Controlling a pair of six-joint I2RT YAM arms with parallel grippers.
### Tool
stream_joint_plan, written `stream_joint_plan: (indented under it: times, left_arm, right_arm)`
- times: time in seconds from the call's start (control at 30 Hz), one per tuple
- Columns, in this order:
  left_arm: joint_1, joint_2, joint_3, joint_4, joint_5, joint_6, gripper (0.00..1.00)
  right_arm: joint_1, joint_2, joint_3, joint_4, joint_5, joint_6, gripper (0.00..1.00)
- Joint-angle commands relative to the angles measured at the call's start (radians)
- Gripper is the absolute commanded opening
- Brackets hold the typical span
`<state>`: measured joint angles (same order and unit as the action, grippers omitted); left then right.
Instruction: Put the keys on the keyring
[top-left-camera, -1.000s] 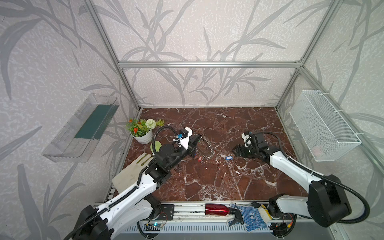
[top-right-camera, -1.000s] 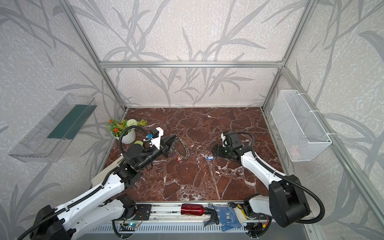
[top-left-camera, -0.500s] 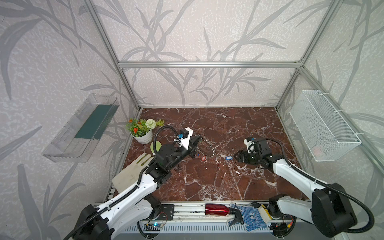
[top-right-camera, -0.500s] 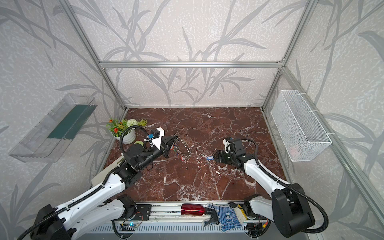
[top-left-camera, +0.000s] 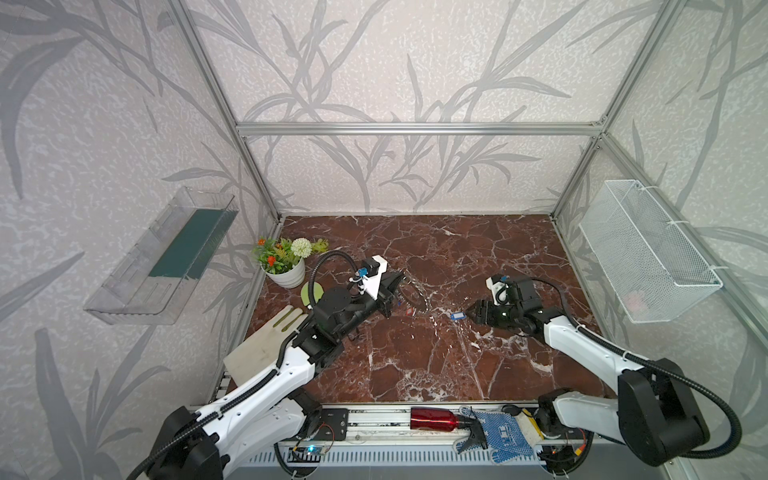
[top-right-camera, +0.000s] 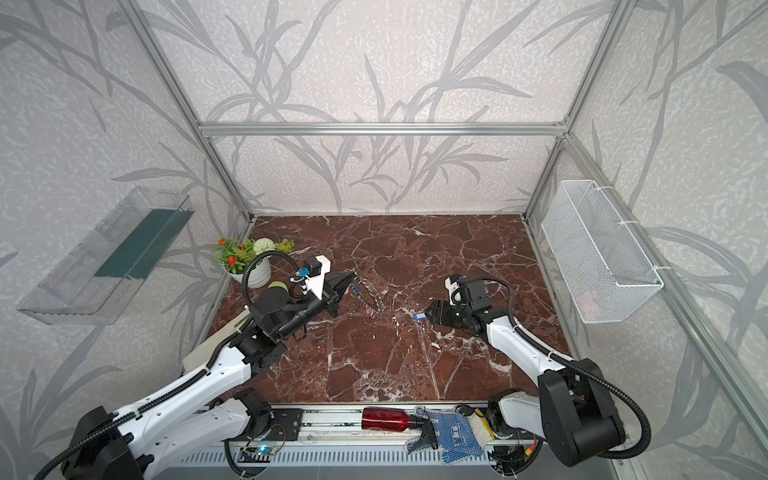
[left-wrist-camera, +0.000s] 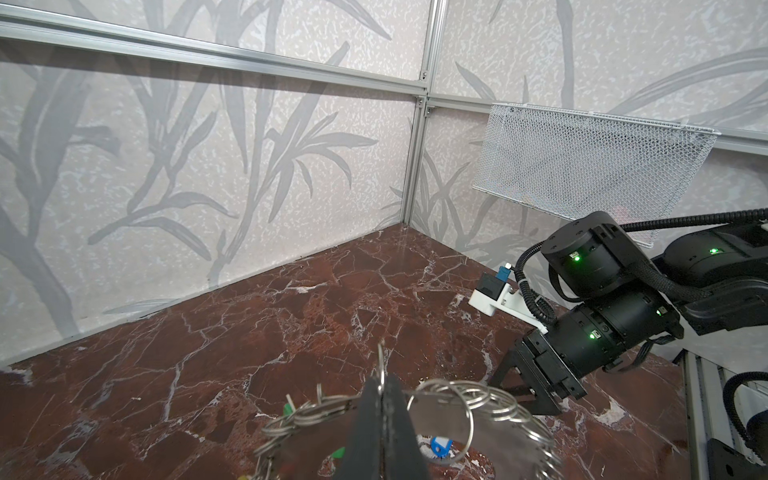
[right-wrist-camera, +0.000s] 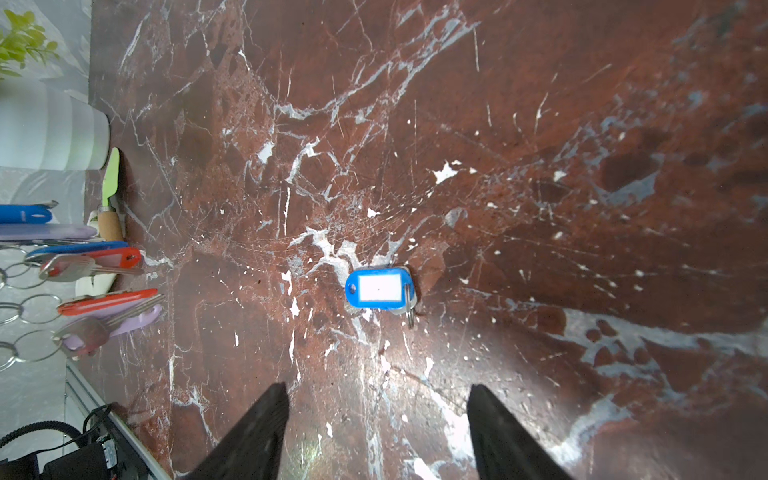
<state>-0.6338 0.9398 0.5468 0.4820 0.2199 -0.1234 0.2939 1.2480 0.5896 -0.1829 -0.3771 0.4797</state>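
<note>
Keyring, a flat grey metal ring fringed with silver split rings, is seen clamped between the closed fingers of the left end effector, towards the left of the marbled worktop. Hung keys with red, lilac and blue tags are carried on its rim. A blue-tagged key, white-labelled, is seen lying flat on the worktop just ahead of the right end effector, whose jaws are spread apart.
</note>
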Motion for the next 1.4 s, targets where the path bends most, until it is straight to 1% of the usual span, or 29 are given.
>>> stream_joint_plan:
  times: [0.0, 0.53, 0.57, 0.6, 0.63, 0.67, 0.7, 0.73, 0.77, 0.8, 0.87, 0.93, 1.0, 1.03, 1.07, 1.13, 1.37]
  left_arm:
    - [0.0, -0.007, 0.039, 0.063, 0.015, 0.008, 0.0]
    - [0.0, 0.001, 0.041, 0.065, 0.026, 0.004, 0.0]
    - [-0.001, 0.001, 0.041, 0.064, 0.026, 0.004, 0.0]
    - [-0.001, 0.001, 0.041, 0.066, 0.029, 0.004, 0.0]
    - [0.0, 0.002, 0.041, 0.066, 0.031, 0.003, 0.0]
    - [-0.001, 0.003, 0.041, 0.066, 0.032, 0.002, 0.0]
    - [-0.001, 0.004, 0.042, 0.066, 0.035, 0.001, 0.0]
    - [0.0, 0.005, 0.042, 0.064, 0.036, 0.002, 0.0]
    - [-0.001, 0.005, 0.043, 0.064, 0.037, 0.001, 0.0]
    - [-0.001, 0.005, 0.042, 0.064, 0.037, 0.0, 0.0]
    - [-0.001, 0.006, 0.044, 0.064, 0.038, 0.0, 0.0]
    - [-0.001, 0.006, 0.044, 0.064, 0.041, 0.0, 0.0]
    - [0.0, 0.008, 0.045, 0.064, 0.042, -0.001, 0.0]
    - [-0.001, 0.008, 0.045, 0.064, 0.043, 0.001, 0.0]
    - [-0.001, 0.008, 0.045, 0.064, 0.044, 0.0, 0.0]
    - [-0.001, 0.007, 0.046, 0.062, 0.044, -0.001, 0.0]
    - [0.0, 0.007, 0.047, 0.06, 0.049, 0.001, 0.0]
  right_arm:
    - [-0.004, 0.004, 0.016, 0.004, -0.022, 0.0, 0.69]
    - [-0.007, -0.013, -0.01, 0.059, -0.063, 0.0, 0.69]
    - [-0.009, -0.015, -0.011, 0.062, -0.066, 0.056, 0.93]
    - [-0.008, -0.017, -0.013, 0.064, -0.068, 0.057, 0.88]
    - [-0.01, -0.02, -0.014, 0.065, -0.071, 0.058, 0.77]
    - [-0.01, -0.024, -0.016, 0.071, -0.071, 0.06, 0.61]
    - [-0.012, -0.026, -0.02, 0.075, -0.072, 0.061, 0.38]
    - [-0.012, -0.027, -0.022, 0.077, -0.072, 0.063, 0.19]
    - [-0.012, -0.026, -0.021, 0.071, -0.07, 0.062, 0.1]
    - [-0.013, -0.024, -0.02, 0.07, -0.069, 0.062, 0.12]
    - [-0.013, -0.02, -0.02, 0.068, -0.069, 0.059, 0.28]
    - [-0.012, -0.014, -0.017, 0.065, -0.069, 0.051, 0.33]
    - [-0.012, -0.005, -0.008, 0.06, -0.069, 0.042, 0.44]
    - [-0.012, 0.002, -0.003, 0.057, -0.069, 0.037, 0.47]
    - [-0.012, 0.01, 0.002, 0.056, -0.069, 0.033, 0.49]
    - [-0.011, 0.037, 0.017, 0.043, -0.07, 0.02, 0.5]
    - [-0.009, 0.124, 0.053, 0.032, -0.065, -0.007, 0.46]
